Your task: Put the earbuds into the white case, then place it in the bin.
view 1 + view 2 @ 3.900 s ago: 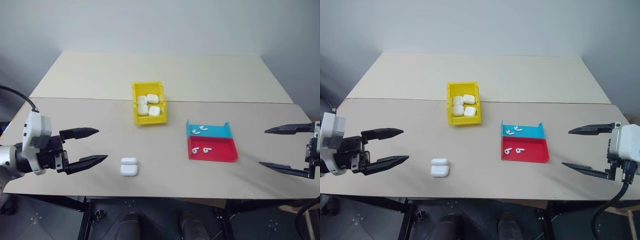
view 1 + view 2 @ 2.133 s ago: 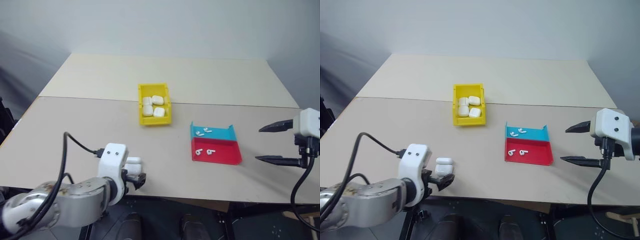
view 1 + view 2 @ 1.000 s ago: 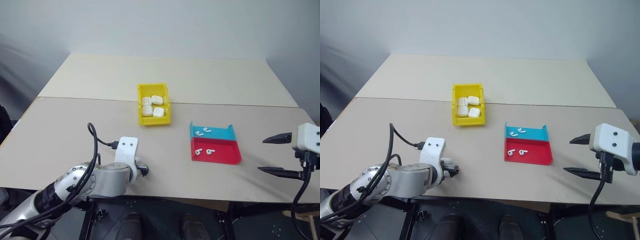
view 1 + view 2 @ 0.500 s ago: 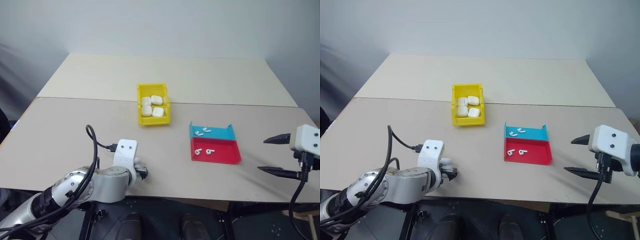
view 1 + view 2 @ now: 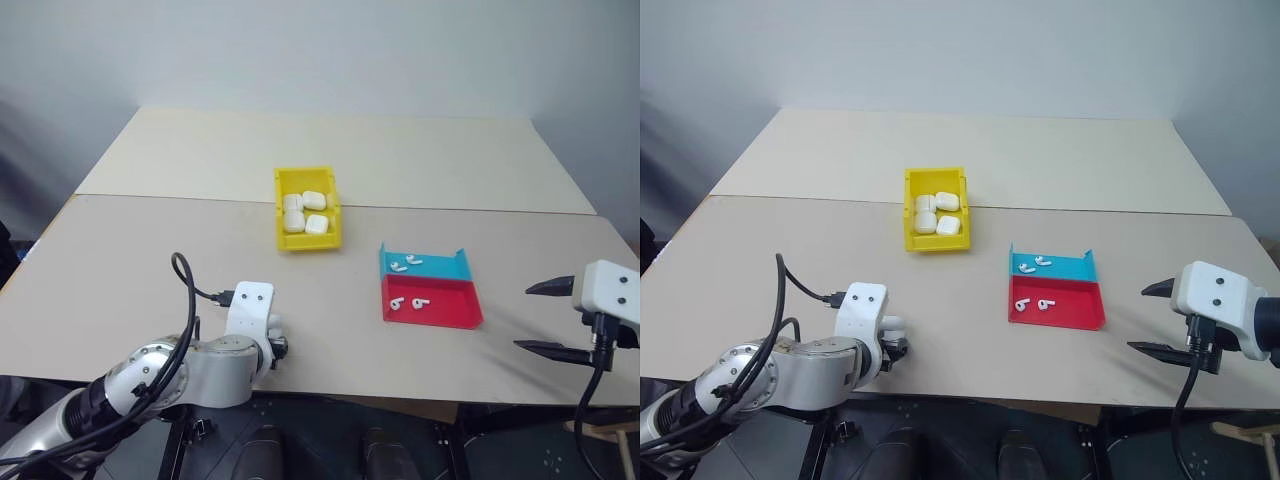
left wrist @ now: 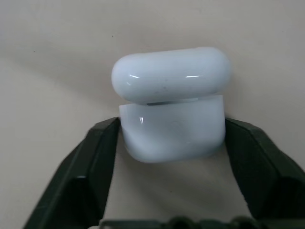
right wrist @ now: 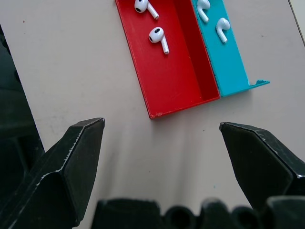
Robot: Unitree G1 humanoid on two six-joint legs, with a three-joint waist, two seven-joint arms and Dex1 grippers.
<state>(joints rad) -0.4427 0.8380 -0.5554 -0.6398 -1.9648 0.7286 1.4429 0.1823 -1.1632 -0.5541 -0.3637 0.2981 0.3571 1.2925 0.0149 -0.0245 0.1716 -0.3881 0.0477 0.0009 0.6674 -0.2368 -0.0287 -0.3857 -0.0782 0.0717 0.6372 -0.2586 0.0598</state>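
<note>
The bench (image 5: 150, 270) is plain tan. The bin (image 5: 290, 182) is bright yellow. One tray (image 5: 455, 315) is red, one tray (image 5: 445, 262) blue. The case (image 6: 171, 102) and earbuds (image 7: 157, 36) are white (shiny too). The fingers (image 6: 95, 162) are black.

The white case (image 6: 171, 114) is a small glossy rounded box lying on the bench near its front edge; its lid sits wide open, flipped back from the body, and its lower body is pinched from both sides between two black fingers (image 6: 102, 157). The earbuds are tiny glossy white pieces with short stems: one pair (image 7: 152, 21) lies in a shallow red tray, another pair (image 7: 213, 18) in the blue tray touching it. The bin (image 5: 307, 208) is bright yellow with upright walls, standing mid-bench with four white cases (image 5: 305, 212) inside.
</note>
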